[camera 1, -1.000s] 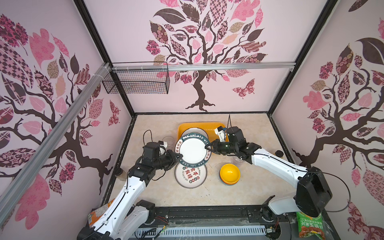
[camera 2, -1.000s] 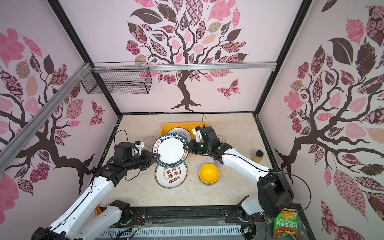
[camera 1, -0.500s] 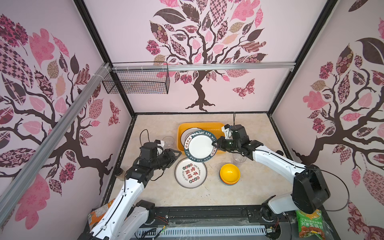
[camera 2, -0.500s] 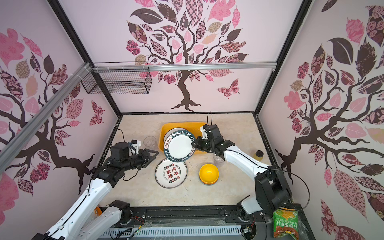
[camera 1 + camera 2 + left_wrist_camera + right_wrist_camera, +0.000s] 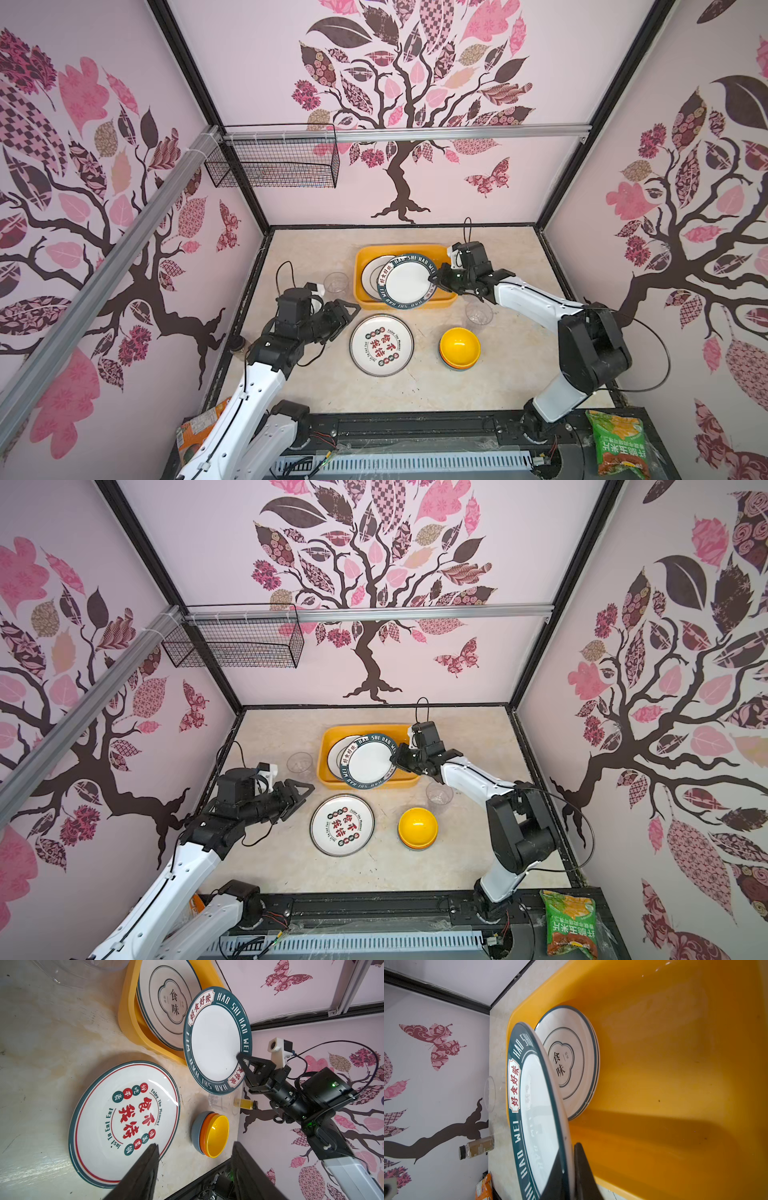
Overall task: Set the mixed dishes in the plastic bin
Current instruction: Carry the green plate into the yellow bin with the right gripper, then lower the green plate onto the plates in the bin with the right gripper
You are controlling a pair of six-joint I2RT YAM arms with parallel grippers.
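My right gripper is shut on the rim of a teal-rimmed white plate, held tilted over the yellow-orange plastic bin. Another plate lies inside the bin, partly hidden by the held plate. My left gripper hangs open and empty above the table, left of a plate with red characters. Right of that plate sits a stack of yellow, orange and blue bowls. One clear tumbler stands left of the bin, a second tumbler near its front right corner.
A black wire basket hangs on the back left rail. An amber bottle stands by the right wall, and another bottle by the left wall. A green snack bag and an orange bag lie off the table's front edge.
The left gripper let go of the teal-rimmed plate, opened and stayed almost in place. The right gripper carried the plate back over the bin.
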